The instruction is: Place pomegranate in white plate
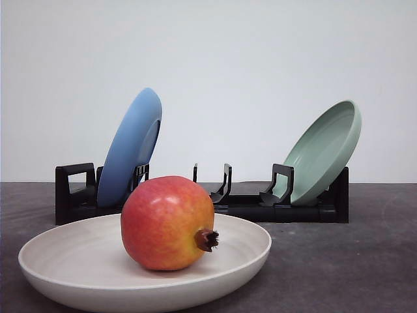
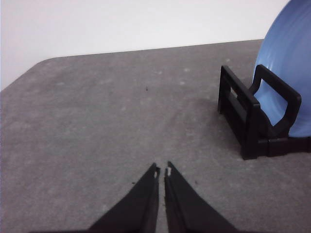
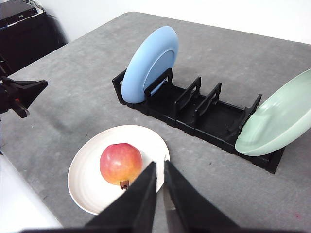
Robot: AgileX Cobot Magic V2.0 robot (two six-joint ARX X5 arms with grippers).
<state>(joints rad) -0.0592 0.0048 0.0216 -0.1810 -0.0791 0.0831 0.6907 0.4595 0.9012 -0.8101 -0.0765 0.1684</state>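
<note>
The round red pomegranate with a yellow-orange blush (image 1: 167, 222) lay inside the shallow off-white matte plate (image 1: 78, 261) on the grey table (image 1: 365, 261), its brown crown pointing toward 3 o'clock in the front view. Behind it stood the black slotted dish rack (image 1: 247, 205), a blue plate (image 1: 130, 147) leaning at 11 o'clock and a pale green plate (image 1: 326, 150) at 2 o'clock. The left hand (image 2: 162, 171) was nearly closed, empty, above bare table. The right hand (image 3: 160, 165) hovered likewise closed, gripping nothing, over the plate's edge.

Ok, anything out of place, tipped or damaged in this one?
Nothing stands out. The pomegranate lies in the white plate, crown sideways. The blue plate and green plate lean in the rack, as racked plates would.
</note>
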